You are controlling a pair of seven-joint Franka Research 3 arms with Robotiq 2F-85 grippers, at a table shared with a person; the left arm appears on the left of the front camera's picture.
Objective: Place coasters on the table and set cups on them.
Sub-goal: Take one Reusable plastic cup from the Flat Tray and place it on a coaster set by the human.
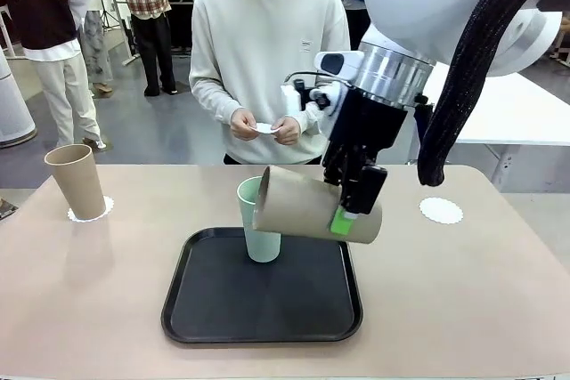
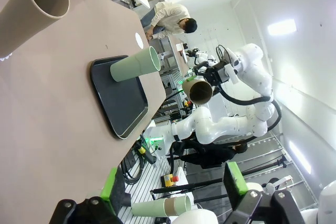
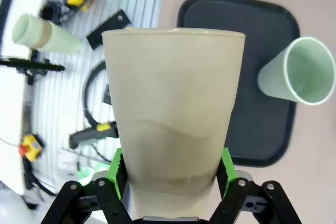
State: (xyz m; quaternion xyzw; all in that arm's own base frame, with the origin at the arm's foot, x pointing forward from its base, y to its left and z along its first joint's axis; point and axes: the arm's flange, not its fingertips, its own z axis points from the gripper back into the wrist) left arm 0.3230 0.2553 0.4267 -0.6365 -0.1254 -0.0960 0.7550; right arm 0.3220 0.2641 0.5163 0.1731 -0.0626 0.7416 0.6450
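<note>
Well, over on the left, the left tan cup [image 1: 76,181] is standing upright on the left coaster [image 1: 100,211], close to the edge of the table [image 1: 463,291], so that pair is looking done. The left gripper [image 2: 172,182] is hanging off to that side with its fingers spread wide and nothing between them. If that arm is swinging in carelessly, I reckon it could be tipping that cup or dragging the flimsy paper out from under it.

Moving to the middle, the mint cup [image 1: 260,224] is standing upright in the black tray [image 1: 294,304] with no coaster beneath it. Across the table, the person's hands [image 1: 242,124] are holding the third coaster [image 1: 264,128].

Just right of the mint cup, the right gripper [image 1: 352,213] is clamping the carried tan cup [image 1: 307,206] near its base, with green pads pressing on either side. The cup is lying almost on its side in the air above the tray, its mouth pointing toward the mint cup. That is what's worrying me, since a loose swing could be clipping the mint cup's rim and toppling it. The grip is also sitting low on a smooth taper, so the cup could be creeping out of the pads while turning upright.

Further right, the right coaster [image 1: 441,211] is lying bare on the table, well apart from the tray. A cup arriving tilted or sliding could be shoving the light paper, creasing it, or landing half off.
</note>
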